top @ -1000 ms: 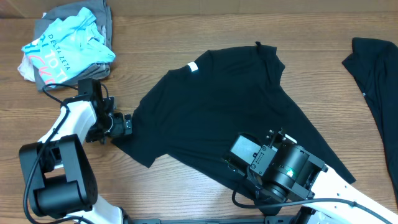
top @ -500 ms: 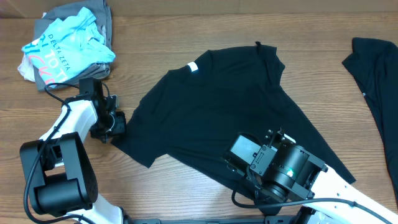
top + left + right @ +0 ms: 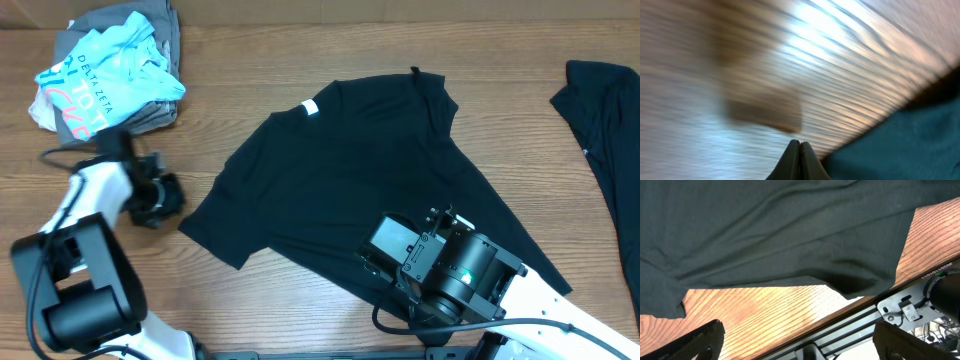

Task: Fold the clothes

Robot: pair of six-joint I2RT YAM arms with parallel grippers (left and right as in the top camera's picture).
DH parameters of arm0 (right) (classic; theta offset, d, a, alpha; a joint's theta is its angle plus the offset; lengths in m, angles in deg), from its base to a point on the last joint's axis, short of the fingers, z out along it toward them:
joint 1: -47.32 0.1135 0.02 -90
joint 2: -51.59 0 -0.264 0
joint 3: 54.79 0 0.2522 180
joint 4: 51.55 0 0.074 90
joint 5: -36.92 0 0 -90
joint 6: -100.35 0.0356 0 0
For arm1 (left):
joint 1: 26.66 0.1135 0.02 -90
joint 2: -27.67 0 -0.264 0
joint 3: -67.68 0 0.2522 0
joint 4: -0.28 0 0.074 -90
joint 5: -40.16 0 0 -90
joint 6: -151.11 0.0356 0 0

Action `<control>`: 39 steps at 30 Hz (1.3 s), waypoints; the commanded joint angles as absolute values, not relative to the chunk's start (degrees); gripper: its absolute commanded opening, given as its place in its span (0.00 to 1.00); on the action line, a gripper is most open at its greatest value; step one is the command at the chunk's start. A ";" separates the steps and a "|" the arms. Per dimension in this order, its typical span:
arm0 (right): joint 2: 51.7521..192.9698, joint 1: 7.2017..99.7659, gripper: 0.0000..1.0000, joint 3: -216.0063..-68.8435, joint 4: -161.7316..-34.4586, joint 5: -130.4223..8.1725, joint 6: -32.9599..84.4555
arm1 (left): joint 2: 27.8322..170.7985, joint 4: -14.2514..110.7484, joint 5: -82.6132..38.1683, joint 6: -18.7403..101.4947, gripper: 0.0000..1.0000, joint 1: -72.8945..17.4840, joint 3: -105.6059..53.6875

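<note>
Noted plain black short-sleeved T-shirt [image 3: 350, 180] of soft fabric lying opened out mid-table on brown wood-grain tabletop [image 3: 250, 300], small white tag [image 3: 309, 109] at its far-left edge, one sleeve corner pointing toward near left. Found left gripper [image 3: 168, 196] just left of that sleeve corner, apart from the cloth, jaws pinched together with nothing between them. Checked against left wrist view, which is blurred: bare wood ahead of the tips, dark fabric off to the right. Found right gripper [image 3: 388, 258] at near edge of the shirt, jaws spread wide and empty, raised well above hem and bare wood per right wrist view; not touching cloth. Also logged heap of crumpled light-blue printed and grey garments [image 3: 105, 75] at far left, and second dark garment [image 3: 600, 130] at right edge, both well apart from either claw. Judged stage: no fold made yet; grasp of left sleeve corner in hand, not secured. Judged next move: open left jaws, shift right onto sleeve edge, pinch low against table; lower right jaws and close on hem; then lift both and carry cloth across. Likely risks: closing short of fabric, dragging shirt askew.
</note>
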State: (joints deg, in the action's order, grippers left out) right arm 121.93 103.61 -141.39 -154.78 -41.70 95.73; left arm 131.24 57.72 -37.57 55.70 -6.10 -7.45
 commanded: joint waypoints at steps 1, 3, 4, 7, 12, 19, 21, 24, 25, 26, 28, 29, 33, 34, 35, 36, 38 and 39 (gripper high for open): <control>120.93 103.87 0.99 -141.47 -154.50 -40.90 95.41 | 132.22 58.71 -31.38 53.13 0.04 2.21 -8.74; 120.93 103.87 0.99 -141.45 -154.45 -40.24 95.43 | 132.22 59.45 -30.29 53.23 0.04 6.62 -8.74; 120.95 103.87 1.00 -141.45 -154.39 -39.98 95.41 | 132.22 59.97 -30.24 53.37 0.04 8.81 -8.74; 121.10 103.87 1.00 -141.45 -153.54 -39.56 95.41 | 132.22 61.24 -28.32 55.88 0.04 13.48 -8.74; 121.50 103.87 1.00 -141.45 -150.69 -39.41 95.38 | 132.22 61.85 -21.44 59.70 0.04 16.09 -8.74; 123.97 103.87 1.00 -141.45 -149.78 -39.02 92.94 | 132.16 61.05 -20.82 60.43 0.75 11.50 -8.89; 124.97 103.87 1.00 -141.45 -149.60 -39.21 92.52 | 132.11 60.59 -21.48 61.15 0.90 9.03 -8.89; 126.42 103.87 1.00 -141.45 -149.51 -39.26 92.54 | 132.13 60.00 -25.79 61.39 1.00 4.13 -8.89; 126.94 103.87 1.00 -141.45 -149.45 -39.30 92.54 | 132.13 59.67 -27.82 61.37 1.00 2.23 -8.89; 127.29 103.87 1.00 -141.45 -149.34 -39.43 92.54 | 132.11 59.32 -29.44 61.34 1.00 0.72 -8.89; 128.14 103.87 1.00 -141.45 -149.14 -39.87 92.54 | 132.13 58.25 -32.23 61.32 1.00 -2.86 -8.89; 128.36 103.87 1.00 -141.45 -149.14 -40.13 92.52 | 132.13 57.85 -33.33 61.34 1.00 -4.20 -8.89; 128.78 103.87 1.00 -141.45 -149.16 -40.28 92.52 | 132.13 56.74 -38.66 61.43 0.98 -9.64 -8.87; 128.78 103.87 1.00 -141.45 -149.14 -40.26 92.52 | 132.13 56.52 -39.03 61.98 0.96 -10.71 -8.87; 128.78 103.87 1.00 -141.45 -149.12 -40.28 92.54 | 132.13 56.26 -39.51 62.44 0.93 -12.00 -8.87; 128.78 103.87 1.00 -141.45 -149.12 -40.26 92.54 | 132.13 56.04 -40.67 62.46 0.91 -13.29 -8.87; 128.75 103.87 1.00 -141.45 -149.12 -40.26 92.54 | 132.16 56.00 -44.45 62.41 0.85 -15.50 -8.87; 128.78 103.87 1.00 -141.45 -149.14 -40.28 92.54 | 132.16 56.00 -45.94 62.37 0.85 -16.46 -8.82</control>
State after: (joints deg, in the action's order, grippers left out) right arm 128.91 103.61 -141.36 -149.32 -40.63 92.78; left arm 131.35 56.15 -39.10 61.26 -13.92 -7.91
